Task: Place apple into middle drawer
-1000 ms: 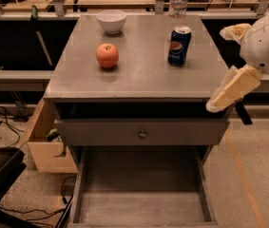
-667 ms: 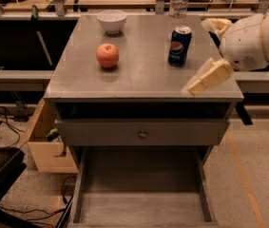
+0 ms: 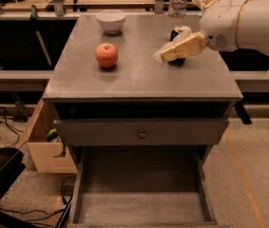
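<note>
The red-orange apple (image 3: 106, 55) sits on the grey cabinet top (image 3: 139, 80), left of centre. My gripper (image 3: 165, 55) hangs on a white arm that reaches in from the right. It hovers well above the top, to the right of the apple and apart from it, with nothing seen in it. The middle drawer (image 3: 139, 208) is pulled open at the bottom front, and its flat grey floor is bare. Above it is a closed drawer front with a small round knob (image 3: 142, 134).
A white bowl (image 3: 111, 20) stands at the back of the top behind the apple. A blue soda can (image 3: 177, 60) is mostly hidden behind my gripper, and a water bottle (image 3: 177, 3) stands at the back right. A light wooden box (image 3: 43, 146) sits left of the cabinet.
My arm has swung left from beside the cabinet's right edge over the top. The gripper now sits in front of the can, closer to the apple. The apple has not moved.
</note>
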`<state>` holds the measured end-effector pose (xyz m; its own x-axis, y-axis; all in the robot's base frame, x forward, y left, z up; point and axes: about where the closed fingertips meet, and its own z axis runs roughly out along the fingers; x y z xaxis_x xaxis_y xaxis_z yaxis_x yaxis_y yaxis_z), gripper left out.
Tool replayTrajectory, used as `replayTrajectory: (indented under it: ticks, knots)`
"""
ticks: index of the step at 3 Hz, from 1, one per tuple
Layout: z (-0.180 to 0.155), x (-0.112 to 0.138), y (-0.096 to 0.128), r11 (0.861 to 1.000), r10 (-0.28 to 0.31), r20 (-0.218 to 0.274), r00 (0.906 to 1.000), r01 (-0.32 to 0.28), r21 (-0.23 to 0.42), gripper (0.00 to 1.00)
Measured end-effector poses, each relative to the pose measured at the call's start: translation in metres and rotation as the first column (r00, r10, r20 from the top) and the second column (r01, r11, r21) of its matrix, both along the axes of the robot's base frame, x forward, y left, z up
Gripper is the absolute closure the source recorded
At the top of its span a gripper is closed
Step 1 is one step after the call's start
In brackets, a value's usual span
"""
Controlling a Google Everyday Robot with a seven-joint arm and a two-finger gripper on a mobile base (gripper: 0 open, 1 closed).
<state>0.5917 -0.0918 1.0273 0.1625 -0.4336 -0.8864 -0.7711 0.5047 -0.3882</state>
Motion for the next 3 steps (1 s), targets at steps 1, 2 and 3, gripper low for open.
replayTrajectory:
  ticks: [1,2,3]
  knots:
    - [-0.002,0.002,0.002,1.000,-0.001,-0.003,1.0000,0.001,0.000,0.00]
    - [-0.033,0.036,0.043,0.999,0.006,-0.070,0.9976,-0.002,0.053,0.00]
    - [-0.072,0.073,0.097,0.993,0.038,-0.157,0.9869,-0.019,0.120,0.00]
